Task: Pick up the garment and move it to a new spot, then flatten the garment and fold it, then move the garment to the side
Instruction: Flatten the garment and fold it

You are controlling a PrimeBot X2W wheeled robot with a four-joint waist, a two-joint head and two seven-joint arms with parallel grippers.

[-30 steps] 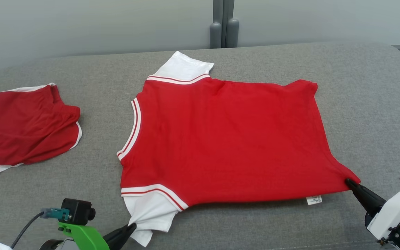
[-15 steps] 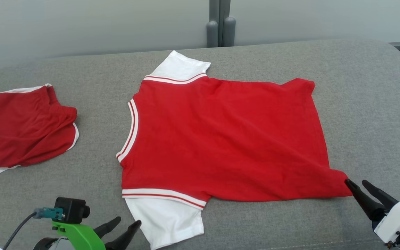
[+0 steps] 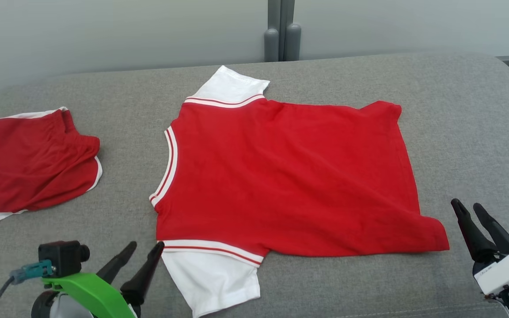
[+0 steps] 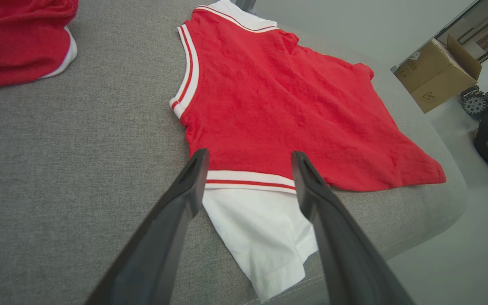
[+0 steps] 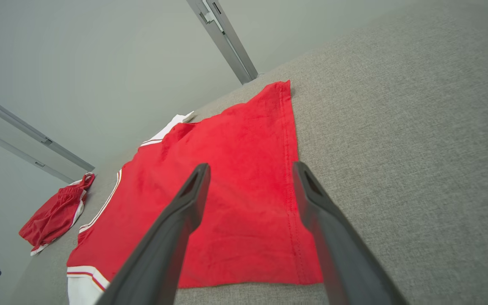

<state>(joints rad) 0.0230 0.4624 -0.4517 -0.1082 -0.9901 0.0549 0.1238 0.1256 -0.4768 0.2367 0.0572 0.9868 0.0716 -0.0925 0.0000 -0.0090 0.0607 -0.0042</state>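
A red T-shirt (image 3: 281, 172) with white sleeves lies spread flat on the grey cushion (image 3: 457, 110), collar toward the left, hem toward the right. In the left wrist view the red T-shirt (image 4: 278, 106) sits just beyond the fingers, its near white sleeve (image 4: 261, 228) between them. My left gripper (image 3: 146, 248) stands open just left of the near white sleeve (image 3: 214, 278), holding nothing. My right gripper (image 3: 466, 206) is open and lifted, a little right of the shirt's near hem corner (image 3: 435, 236). The right wrist view looks along the red shirt (image 5: 235, 190) and its hem.
Dark red shorts (image 3: 29, 163) with white trim lie crumpled at the cushion's left. A cardboard box (image 4: 439, 74) and dark equipment stand on the floor beyond the cushion's right end. A wall and grey posts (image 3: 281, 31) rise behind.
Both grippers have let go of the shirt and opened. The left one moved away from the sleeve, the right one rose and backed off the hem corner. The shirt now lies flat.
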